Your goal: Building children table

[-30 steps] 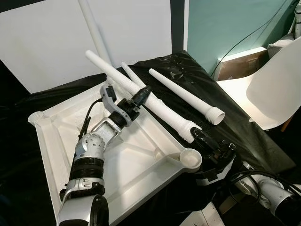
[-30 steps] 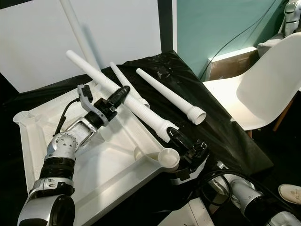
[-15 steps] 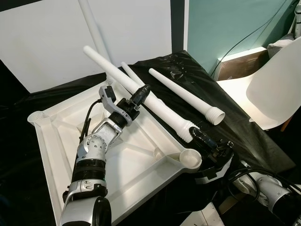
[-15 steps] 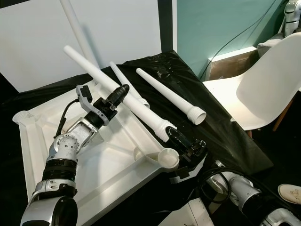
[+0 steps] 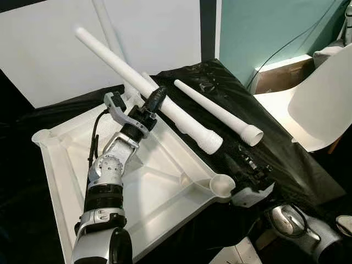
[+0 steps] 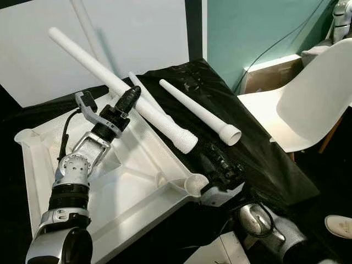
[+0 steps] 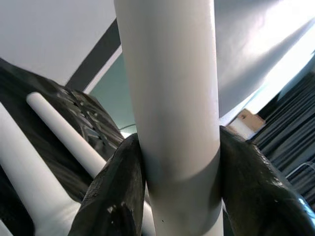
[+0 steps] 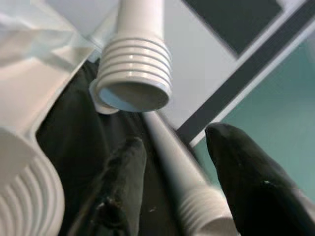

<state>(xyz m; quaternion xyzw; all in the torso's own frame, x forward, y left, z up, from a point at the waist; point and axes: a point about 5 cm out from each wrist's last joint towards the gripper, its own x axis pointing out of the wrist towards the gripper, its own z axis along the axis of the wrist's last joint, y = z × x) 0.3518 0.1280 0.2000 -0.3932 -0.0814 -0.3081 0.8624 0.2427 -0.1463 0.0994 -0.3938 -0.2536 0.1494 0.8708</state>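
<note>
Left gripper [image 5: 154, 99] clamped round a long white table leg [image 5: 137, 82], both black fingers [image 7: 116, 191] pressed tight against its sides about midway along. Leg lifted clear, slanting from its narrow tip at 11 o'clock of the gripper down to the ribbed threaded end [image 5: 210, 142] at 4 o'clock, that end hanging above the black sheet [image 5: 275, 148] just past the tabletop's edge. Upturned white tabletop [image 5: 66, 159] lies under the left arm, with a round threaded socket [image 5: 222, 186] at its near corner, at 5 o'clock of the raised leg's end. Right gripper [image 8: 174, 162] low beside that corner, fingers [image 8: 246, 187] parted and holding nothing; through the gap the right wrist view shows the raised leg's threaded open end and a second leg [image 5: 220, 113] lying on the sheet. Second leg runs from 10 to 4 o'clock, its wide threaded end toward the white chair [image 5: 324, 104]. A third leg [image 6: 144, 92] lies between the two, mostly hidden behind the raised one. White panel [image 5: 55, 49] stands behind at 12 o'clock, teal wall [image 5: 264, 27] at 1 o'clock.
</note>
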